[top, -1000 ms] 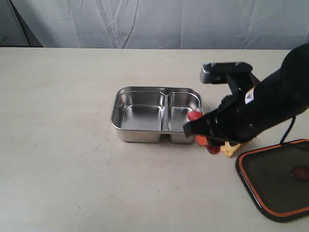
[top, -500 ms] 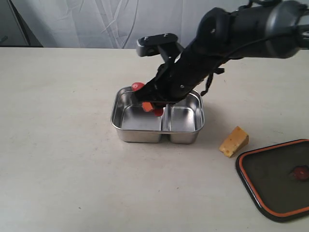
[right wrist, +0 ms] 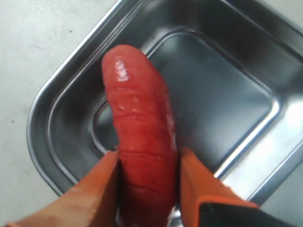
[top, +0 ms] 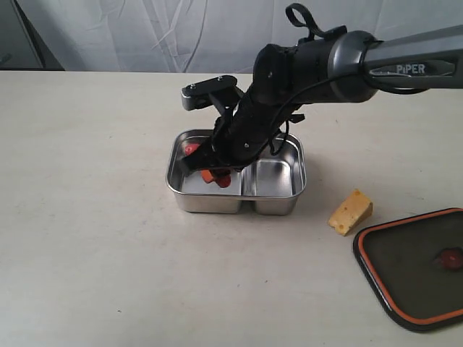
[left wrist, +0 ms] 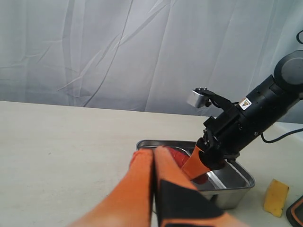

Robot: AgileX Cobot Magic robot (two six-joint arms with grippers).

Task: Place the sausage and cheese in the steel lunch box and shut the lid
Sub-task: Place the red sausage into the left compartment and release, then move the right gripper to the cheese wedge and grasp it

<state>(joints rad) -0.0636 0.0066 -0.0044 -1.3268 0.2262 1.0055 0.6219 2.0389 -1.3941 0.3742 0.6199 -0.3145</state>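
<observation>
- The right gripper [right wrist: 149,156] pinches the sausage [right wrist: 137,109] between its 2 orange fingers [right wrist: 97,194]. It grips near 1 end, so the free end leads down into the steel lunch box [top: 210,202].
- The sausage hangs tilted inside the wider of the box's 2 compartments, on the far side of the divider [top: 247,173] from the cheese [top: 351,211]. Whether its tip touches the steel floor cannot be told.
- The low, slanted hold looks meant to lay the sausage lengthwise in that compartment, where it appears to fit without riding the box's rim.
- The cheese lies on the table [top: 87,253] near the box, off its narrower compartment's end, untouched and clear of the arm.
- The lid [top: 416,264] lies flat on the table beyond the cheese, well apart from the box. This leaves both compartments open for loading.
- The left gripper [left wrist: 154,153] has its fingers pressed together on nothing and is held back from the box, leaving the working arm room.
- Judged from this, the first of 3 jobs is near its end. The release, the cheese and the lid are not yet done.
</observation>
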